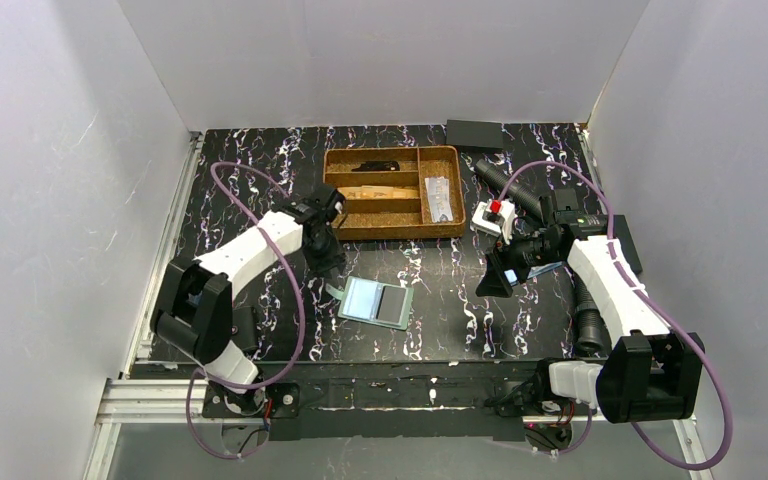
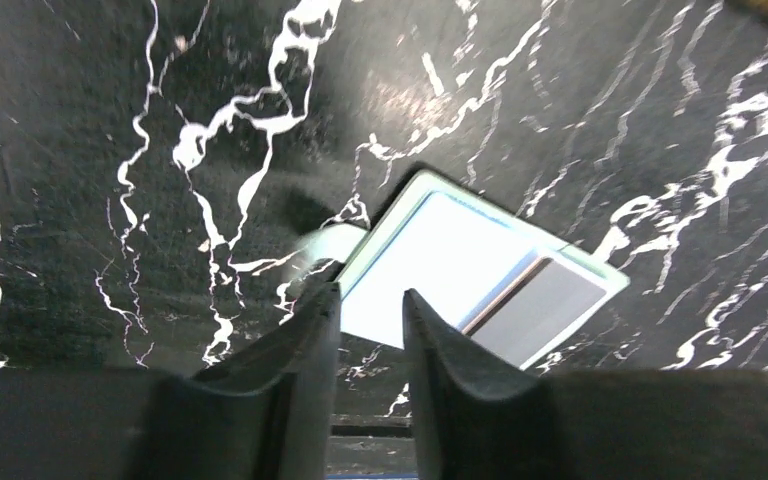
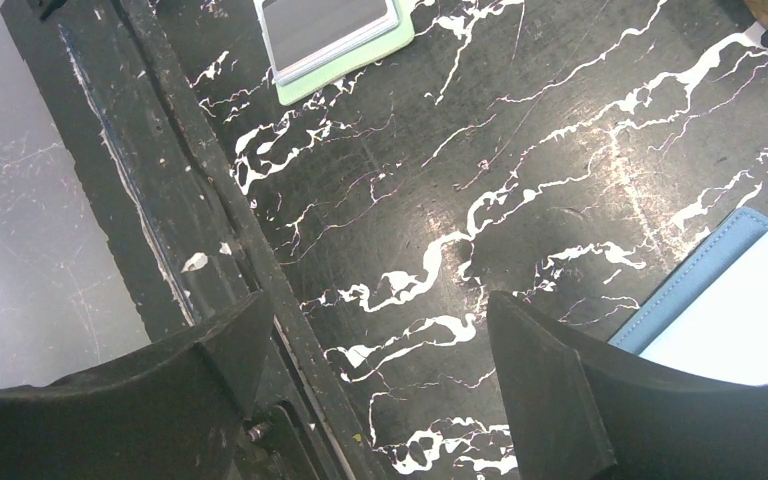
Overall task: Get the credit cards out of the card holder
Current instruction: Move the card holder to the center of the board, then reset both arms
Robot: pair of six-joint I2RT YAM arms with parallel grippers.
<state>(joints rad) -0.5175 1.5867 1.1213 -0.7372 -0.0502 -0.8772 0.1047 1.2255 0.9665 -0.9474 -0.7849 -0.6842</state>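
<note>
The teal-green card holder [image 1: 375, 302] lies open and flat on the black marbled table, its small tab toward the left arm. Its left clear panel glares white and its right panel shows a grey card face [image 2: 550, 305]; a thin orange and blue edge shows at the fold. The cards sit inside the pockets. My left gripper [image 1: 326, 258] hovers just behind the holder's tab edge, jaws a narrow gap apart and empty [image 2: 372, 300]. My right gripper [image 1: 495, 280] is wide open and empty [image 3: 380, 320], to the right of the holder [image 3: 335, 40].
A blue holder [image 3: 730, 300] lies under the right gripper. A cork tray [image 1: 395, 190] with small items stands at the back. A white box, a black box [image 1: 474, 133] and a black hose [image 1: 585, 310] lie at the right.
</note>
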